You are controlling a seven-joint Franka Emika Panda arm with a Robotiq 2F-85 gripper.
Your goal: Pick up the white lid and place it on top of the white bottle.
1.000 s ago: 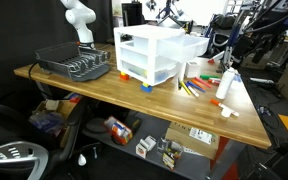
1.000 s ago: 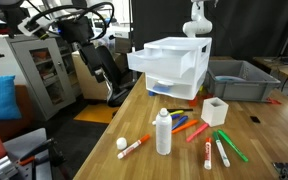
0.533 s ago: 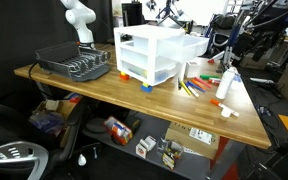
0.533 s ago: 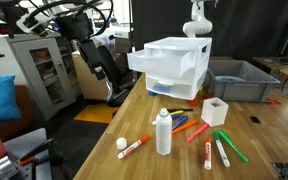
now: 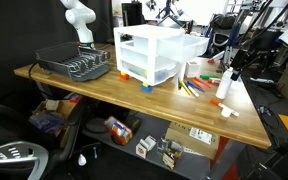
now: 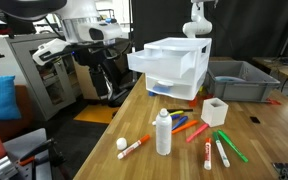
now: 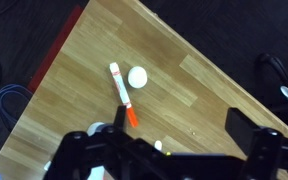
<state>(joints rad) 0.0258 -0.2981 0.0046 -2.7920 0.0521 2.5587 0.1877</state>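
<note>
The white lid [image 7: 137, 76] is a small round cap lying on the wooden table next to an orange-capped white marker [image 7: 121, 92]. It also shows in an exterior view [image 6: 122, 144], left of the white bottle [image 6: 164, 132]. The bottle stands upright near the table corner and shows in both exterior views [image 5: 227, 85]. My gripper [image 7: 180, 122] is open and empty, hovering well above the table with the lid ahead of its fingers. In an exterior view the gripper [image 5: 240, 62] hangs above the bottle end of the table. The bottle is mostly hidden in the wrist view.
A white drawer unit [image 5: 149, 52] stands mid-table, with a black dish rack [image 5: 74, 65] beyond it. Several coloured markers [image 6: 199, 130] and a small white cup [image 6: 215, 110] lie near the bottle. A grey bin [image 6: 239, 80] sits at the back. The table edge runs close to the lid.
The arm has come down a little over the bottle end of the table, and its white links now show in the exterior views. The lid, bottle and markers have not moved.
</note>
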